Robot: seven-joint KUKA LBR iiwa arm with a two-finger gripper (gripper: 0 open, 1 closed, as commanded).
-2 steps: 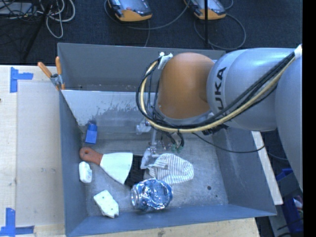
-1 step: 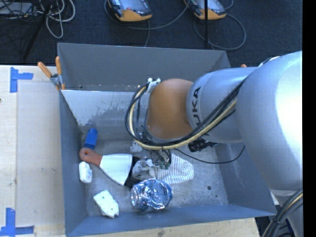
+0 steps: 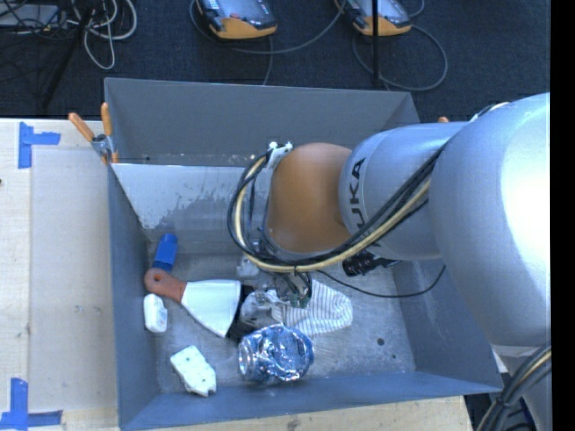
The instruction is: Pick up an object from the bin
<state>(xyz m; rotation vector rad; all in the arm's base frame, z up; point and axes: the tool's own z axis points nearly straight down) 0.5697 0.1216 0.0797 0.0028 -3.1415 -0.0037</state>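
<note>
**Claw lowered near the middle of the bin**

The arm [image 3: 467,205] is seen reaching in from the right, with its orange cover [image 3: 305,200] and looped cables [image 3: 244,218] hanging over the floor of the grey bin [image 3: 126,330]. The claw [image 3: 268,302] is lowered near the middle of the bin, somewhat toward the near wall. Whether it is released or clenched cannot be told.

The claw is placed over the left edge of a striped cloth [image 3: 325,311], which is crumpled on the floor just right of centre. Just beside the claw on the left, a scraper [image 3: 211,302] with a white blade and a reddish-brown handle is laid flat, its handle pointed toward the left wall. A small dark thing [image 3: 235,327] is wedged against the blade's right end; its kind cannot be made out. A crumpled, shiny blue bundle [image 3: 276,353] is found between the claw and the near wall, touching the cloth.

A blue block [image 3: 164,251] is set near the left wall, behind the scraper's handle. A small white bottle [image 3: 154,313] is laid just beside that handle. A flat white piece [image 3: 193,371] is lying toward the near left corner.
</note>
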